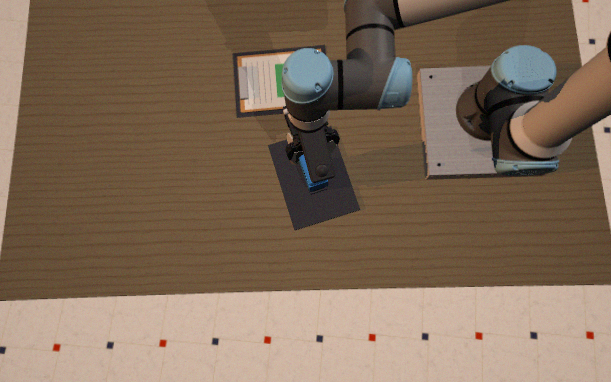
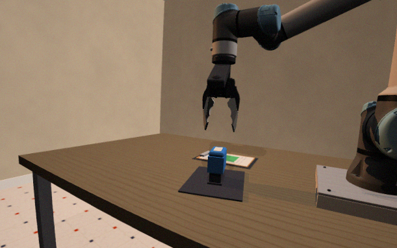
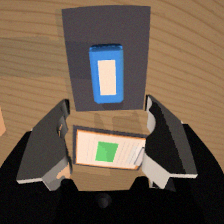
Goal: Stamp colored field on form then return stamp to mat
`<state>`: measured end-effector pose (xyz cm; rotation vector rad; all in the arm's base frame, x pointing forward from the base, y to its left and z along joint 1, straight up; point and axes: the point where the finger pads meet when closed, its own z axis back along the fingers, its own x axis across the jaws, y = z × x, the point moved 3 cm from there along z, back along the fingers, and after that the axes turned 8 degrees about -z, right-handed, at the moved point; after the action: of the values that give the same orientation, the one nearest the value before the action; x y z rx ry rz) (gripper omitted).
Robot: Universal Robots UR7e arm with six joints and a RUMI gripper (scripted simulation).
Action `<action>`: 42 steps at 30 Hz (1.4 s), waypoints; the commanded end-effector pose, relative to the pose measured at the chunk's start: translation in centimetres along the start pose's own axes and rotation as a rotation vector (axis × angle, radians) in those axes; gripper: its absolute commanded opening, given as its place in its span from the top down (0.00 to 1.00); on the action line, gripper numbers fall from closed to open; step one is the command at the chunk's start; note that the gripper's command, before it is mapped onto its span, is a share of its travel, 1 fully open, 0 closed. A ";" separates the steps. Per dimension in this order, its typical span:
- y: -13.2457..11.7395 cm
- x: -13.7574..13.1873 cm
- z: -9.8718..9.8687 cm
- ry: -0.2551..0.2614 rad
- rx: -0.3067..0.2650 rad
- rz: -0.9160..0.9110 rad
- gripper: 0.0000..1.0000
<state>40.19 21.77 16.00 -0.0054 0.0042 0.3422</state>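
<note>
One wooden table (image 2: 108, 169), beige walls (image 2: 59, 65), speckled tile floor (image 1: 266, 340).

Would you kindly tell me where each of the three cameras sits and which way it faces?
Top: overhead, looking straight down on the table; shows arm links and the base plate.
Exterior: at table height beyond the table's edge, facing the walls; shows the arm and the gripper, jaws part open and holding nothing, high above the stamp.
Wrist: on the arm's end, looking down between both jaws.
Shared: all three show the blue stamp upright on the dark mat, and the form's green field.
</note>
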 end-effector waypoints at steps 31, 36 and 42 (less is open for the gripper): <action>0.1 -0.1 -6.3 0.003 0.000 -0.004 0.48; 0.1 -0.1 -8.4 0.003 0.000 -0.004 0.48; 0.1 -0.1 -9.9 0.003 0.000 -0.004 0.48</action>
<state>39.64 21.79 7.68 -0.0059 0.0173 0.3391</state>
